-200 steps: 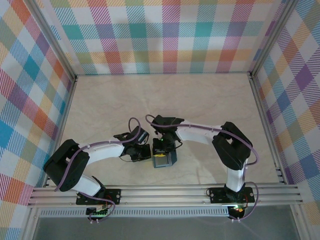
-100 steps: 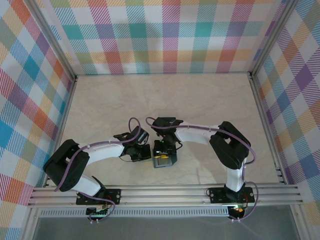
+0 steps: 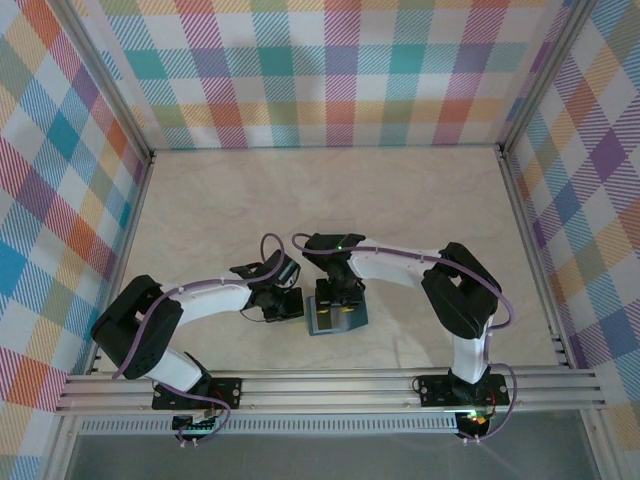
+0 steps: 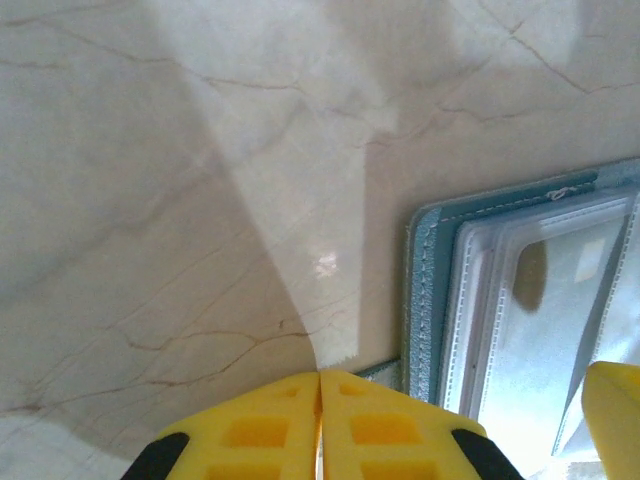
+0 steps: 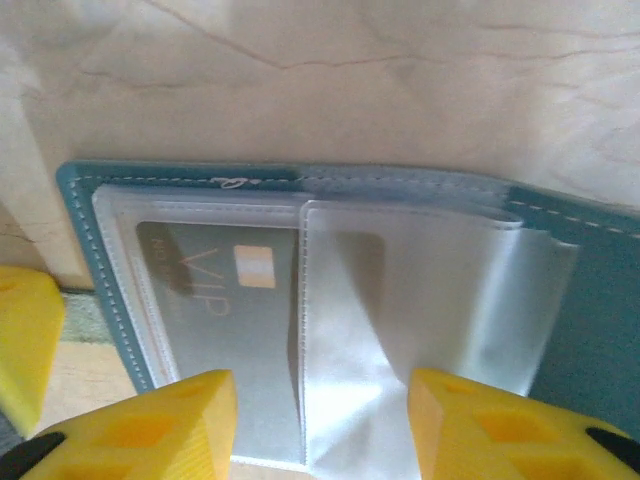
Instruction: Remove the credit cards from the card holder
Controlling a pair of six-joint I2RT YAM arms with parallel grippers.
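Widens right claw point(image 5: 315, 400) over the card holder point(image 5: 592, 300), keeps left claw point(image 4: 320, 405) shut beside it, leaves credit cards point(image 5: 225, 300) sleeved.

You have the card holder point(image 3: 338, 322) lying spread on the tabletop point(image 3: 420, 210), near its middle. A credit card point(image 5: 225, 300) sits inside one pocket. The left tool point(image 3: 284, 305) is at the holder's left edge, and the right tool point(image 3: 338, 298) is directly above it.

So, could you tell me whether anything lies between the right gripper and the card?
Yes: a clear sleeve of the holder covers the card, directly under the open right gripper.
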